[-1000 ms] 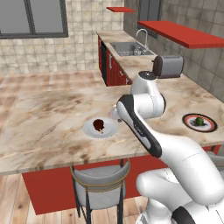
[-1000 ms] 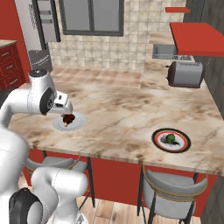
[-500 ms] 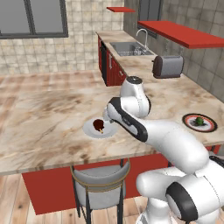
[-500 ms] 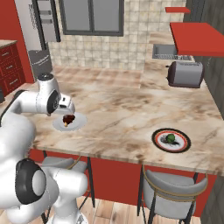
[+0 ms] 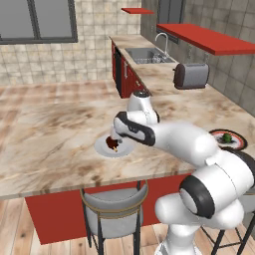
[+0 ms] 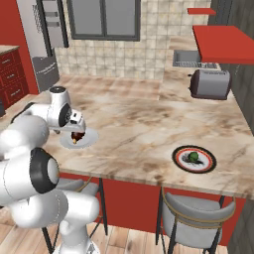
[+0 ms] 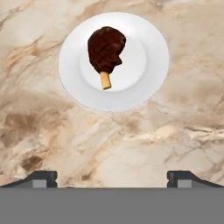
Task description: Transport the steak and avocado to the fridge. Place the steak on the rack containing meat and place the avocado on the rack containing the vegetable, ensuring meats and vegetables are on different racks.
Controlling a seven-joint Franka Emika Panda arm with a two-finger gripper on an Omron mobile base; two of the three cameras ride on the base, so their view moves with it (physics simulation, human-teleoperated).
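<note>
Hiding plate's (image 5: 102, 148) far rim, arm, steak (image 5: 111, 143) partly visible

There are one steak (image 7: 106, 49), one avocado (image 6: 193, 157), two plates (image 7: 144, 65) (image 6: 181, 162), one toaster (image 6: 211, 84) and two stools (image 5: 113, 214) (image 6: 196, 218).

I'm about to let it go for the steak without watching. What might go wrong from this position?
1. The steak lies on a smooth white plate; the open gripper sits off to one side of it, so a descent without re-centering may miss or nudge it.
2. The steak's rounded lump with a thin stub could roll or slip as the jaws close.
3. The plate rests loose on the marble counter and might slide if bumped.
</note>
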